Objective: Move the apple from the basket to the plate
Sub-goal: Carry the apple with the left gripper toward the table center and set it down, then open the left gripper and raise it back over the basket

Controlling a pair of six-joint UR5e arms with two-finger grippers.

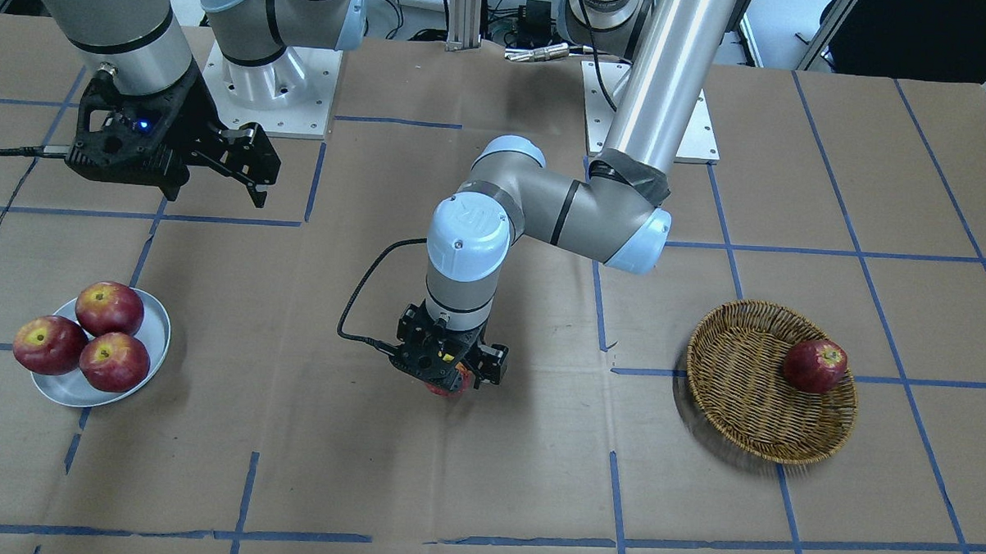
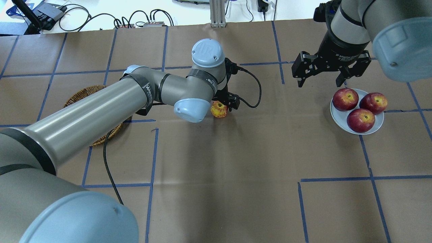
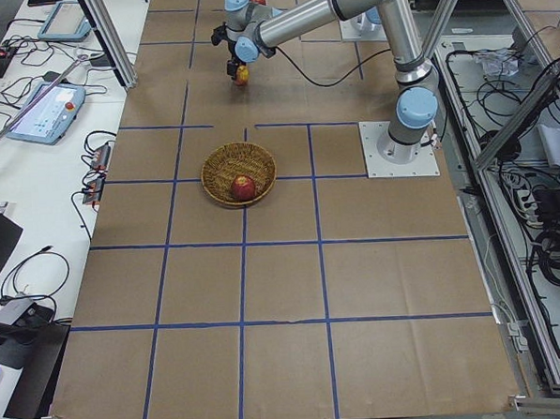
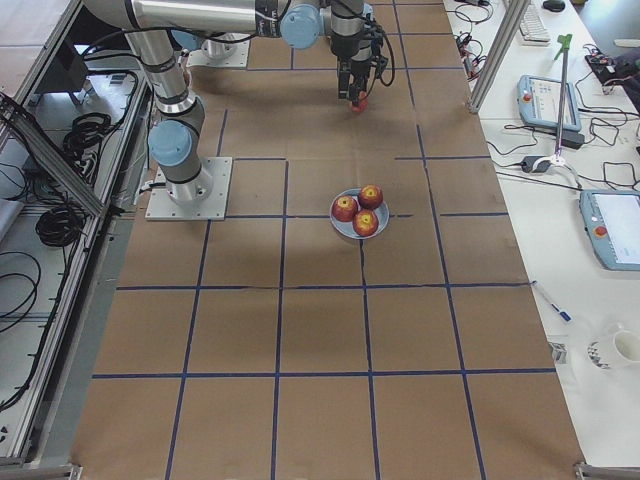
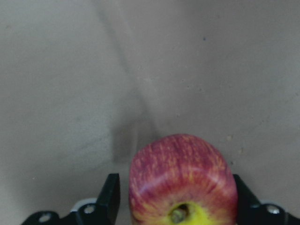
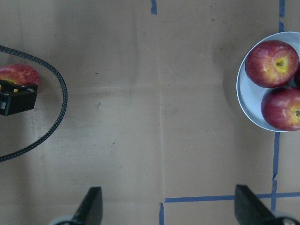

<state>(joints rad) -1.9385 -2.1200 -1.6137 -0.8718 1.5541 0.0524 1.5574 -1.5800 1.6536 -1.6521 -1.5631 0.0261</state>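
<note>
**Position.** The apple [image 5: 183, 180] is between the opening fingers [image 5: 110, 199] of the left gripper [image 1: 450, 374]. This is at the centre of the front-facing view, over the bare table [image 1: 486, 473]. The basket [image 1: 743, 384] is well apart at the right of that view and the plate [image 1: 160, 331] well apart at the left. Whether the apple clears the table cannot be told.

**Handling (judgement).** The apple is likely firm, fairly heavy for its size and smooth-skinned. It could slip if held loosely and bruise if squeezed hard. The best hold is across the widest part, on opposite flanks.

**View comparison.**
- The left wrist view shows a finger on each flank and the stem hollow at the bottom edge. The overhead view hides the fingers under the wrist.
- The front-facing view shows a dark apple [image 1: 815, 364] in the basket. The overhead view hides it behind the left arm.
- The overhead view shows three apples [image 2: 361, 119] filling most of the plate. The right wrist view, at its right edge, shows only one in full.

**Right gripper** [image 2: 320, 82]. Its jaws are spread and empty, just beside the plate at the upper right of the overhead view.
</note>
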